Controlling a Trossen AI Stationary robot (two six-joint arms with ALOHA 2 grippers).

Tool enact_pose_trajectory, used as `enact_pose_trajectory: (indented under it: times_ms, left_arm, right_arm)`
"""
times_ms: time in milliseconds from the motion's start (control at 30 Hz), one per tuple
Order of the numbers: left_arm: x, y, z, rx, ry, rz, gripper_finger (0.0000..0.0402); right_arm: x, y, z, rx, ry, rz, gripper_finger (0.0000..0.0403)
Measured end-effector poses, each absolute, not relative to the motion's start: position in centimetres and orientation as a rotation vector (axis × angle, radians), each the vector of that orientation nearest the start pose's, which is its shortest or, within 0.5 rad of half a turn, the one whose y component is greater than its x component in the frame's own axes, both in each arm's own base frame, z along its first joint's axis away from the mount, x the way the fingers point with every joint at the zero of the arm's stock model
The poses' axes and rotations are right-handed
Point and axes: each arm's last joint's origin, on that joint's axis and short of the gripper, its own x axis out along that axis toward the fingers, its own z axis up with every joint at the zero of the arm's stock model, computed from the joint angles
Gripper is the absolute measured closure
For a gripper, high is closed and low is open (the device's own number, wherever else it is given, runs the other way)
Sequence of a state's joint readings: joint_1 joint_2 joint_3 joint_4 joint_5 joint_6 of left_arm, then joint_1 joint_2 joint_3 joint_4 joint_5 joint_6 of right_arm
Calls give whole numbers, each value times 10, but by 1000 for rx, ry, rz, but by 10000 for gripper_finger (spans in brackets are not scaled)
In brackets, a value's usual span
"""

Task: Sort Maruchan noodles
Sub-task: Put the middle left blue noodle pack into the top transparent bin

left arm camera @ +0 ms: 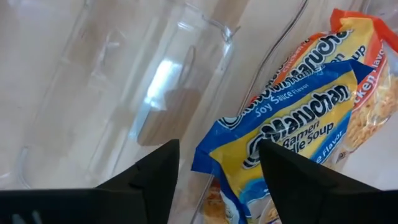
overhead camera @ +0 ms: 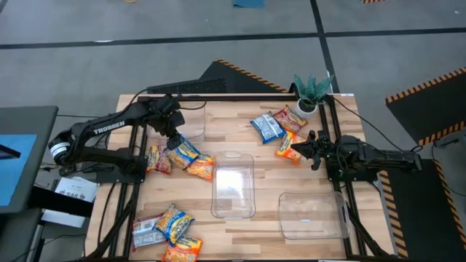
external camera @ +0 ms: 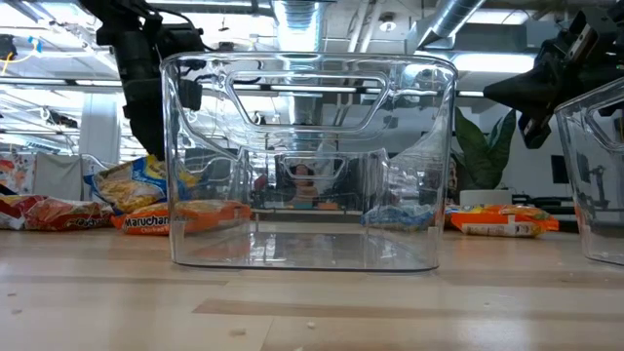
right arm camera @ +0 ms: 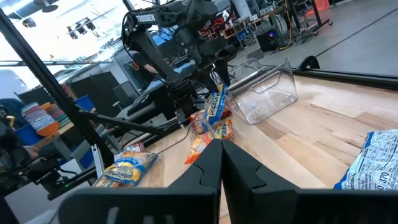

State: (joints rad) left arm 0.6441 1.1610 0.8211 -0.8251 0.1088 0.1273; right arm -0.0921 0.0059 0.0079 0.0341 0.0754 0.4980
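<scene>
Right now your left end effector [overhead camera: 175, 140] sits at the far-left part of the desk [overhead camera: 247, 233], directly over the blue soy-sauce packet [overhead camera: 183, 151]. In the left wrist view the two dark fingers [left arm camera: 152, 180] stand apart with the blue packet's [left arm camera: 292, 140] corner lying in the gap between them; whether they press on it yet you cannot tell, so treat the grip as unconfirmed. An orange packet [left arm camera: 364, 87] lies under and beside it, and a red one [overhead camera: 202, 168] is just beside it on the desk.

What matters for the coming move is this: the blue packet lies straight beneath and slightly ahead of the left end effector, its long axis running diagonally toward the middle clear bin [overhead camera: 233, 183], which is near. Your left arm is far nearer than the right.

Your right end effector [overhead camera: 314, 150] waits at the desk's right side with its fingers together and nothing between them. It is near the far-right cluster: a blue packet [overhead camera: 266, 127], an orange one and a red one. A third heap [overhead camera: 167, 231] lies at the near-left corner. A second clear bin [overhead camera: 313, 215] sits near-right, and a third [overhead camera: 191, 122] lies just behind the left end effector.
</scene>
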Motion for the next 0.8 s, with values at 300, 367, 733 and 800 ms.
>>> enact_pose_trajectory:
  times_ms: [300,367,733,800]
  left_arm:
    - [165,116,235,-301,1148,391,392]
    - [169,115,244,-285,1131,386,399]
    - [175,84,339,-165,861,338,401]
    - [170,78,358,-124,793,358,401]
  right_arm:
    - [97,-11,169,496,-77,-155,370]
    - [97,-11,169,496,-77,-155,370]
    - [97,-11,169,496,-77,-155,370]
    - [97,-11,169,496,-77,-155,370]
